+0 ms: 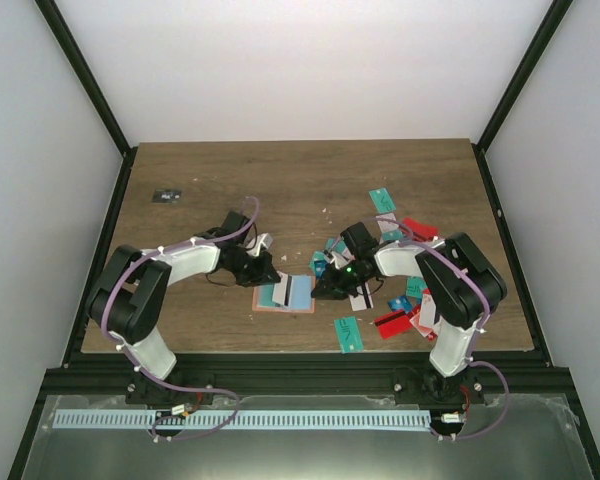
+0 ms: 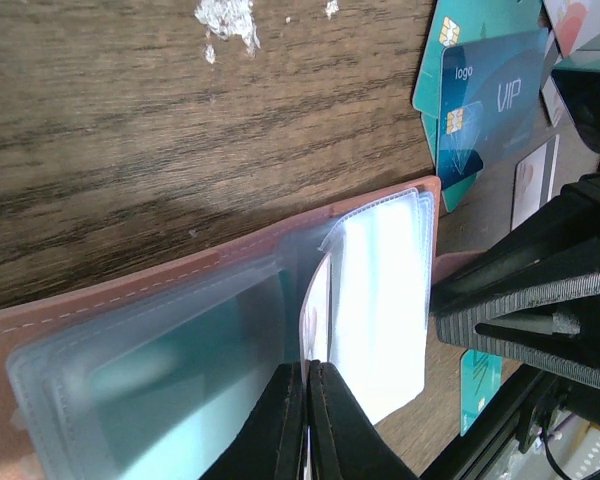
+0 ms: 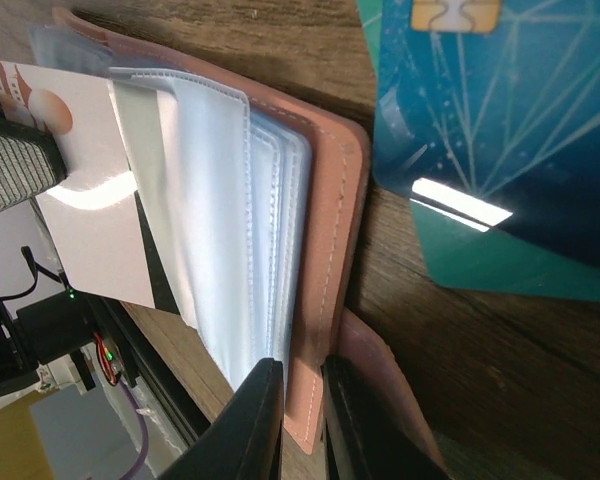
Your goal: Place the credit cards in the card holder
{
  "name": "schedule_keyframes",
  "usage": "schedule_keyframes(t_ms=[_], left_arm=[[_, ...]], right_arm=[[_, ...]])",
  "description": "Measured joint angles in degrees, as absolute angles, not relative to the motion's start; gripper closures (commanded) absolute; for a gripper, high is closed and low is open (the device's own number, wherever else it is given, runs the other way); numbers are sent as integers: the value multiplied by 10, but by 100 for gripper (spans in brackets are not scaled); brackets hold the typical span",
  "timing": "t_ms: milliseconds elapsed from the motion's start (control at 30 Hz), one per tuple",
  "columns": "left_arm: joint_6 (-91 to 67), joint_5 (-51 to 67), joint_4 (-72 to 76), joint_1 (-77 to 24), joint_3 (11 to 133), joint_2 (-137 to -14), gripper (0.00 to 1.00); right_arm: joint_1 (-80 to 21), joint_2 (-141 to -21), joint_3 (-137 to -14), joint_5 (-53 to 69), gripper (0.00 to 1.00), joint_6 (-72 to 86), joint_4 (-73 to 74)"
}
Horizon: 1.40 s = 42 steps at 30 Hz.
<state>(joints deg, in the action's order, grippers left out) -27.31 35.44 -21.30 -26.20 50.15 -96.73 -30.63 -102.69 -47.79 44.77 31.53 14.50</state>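
Both arms are in tight over the card holder (image 1: 284,294), which lies open on the table (image 1: 280,180) near the front edge, right between the two of them. The left pincer (image 2: 306,372) is clenched, black fingers pressed together on the edge of a white card with a black stripe.

On the other side, the right pincer (image 3: 300,368) is grasping the card holder by the rim of its salmon cover, one finger on each face of the leather.

The right wrist view shows the white card (image 3: 80,215) with an orange dot in its corner. It is held at the sleeves' open side with one long edge tucked beneath the top sleeve. Whether it sits inside a pocket or just under the page is hard to say from here.

The rest of the credit cards (image 1: 396,303) are scattered over the right half of the table. There's a teal card (image 1: 349,333) near the front edge, a red card (image 1: 393,322) just beside it, and a second red card (image 1: 418,228) further back. A blue VIP card (image 2: 492,95) overlaps teal ones just past the holder's corner. At the back left, well apart from everything, sits a small dark object (image 1: 166,195).
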Motion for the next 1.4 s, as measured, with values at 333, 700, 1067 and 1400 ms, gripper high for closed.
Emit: schedule_keyframes(t_ms=[333,700,1067,1400], left_arm=[[-296,354,-188,-265,499,-967,96],[-336,363,-113,-290,476,-986,96],[-354,384,-75,-296,474,-1014,96],[-352,402,-65,-296,482,-1036,96]], right_arm=[[-306,-1030,-478,453,85,316,143],[-306,-1032,-479,455,86,322,142],[-304,-1037,-480,464,86,326,141],[-303,-1048,-489,476,86,334,147]])
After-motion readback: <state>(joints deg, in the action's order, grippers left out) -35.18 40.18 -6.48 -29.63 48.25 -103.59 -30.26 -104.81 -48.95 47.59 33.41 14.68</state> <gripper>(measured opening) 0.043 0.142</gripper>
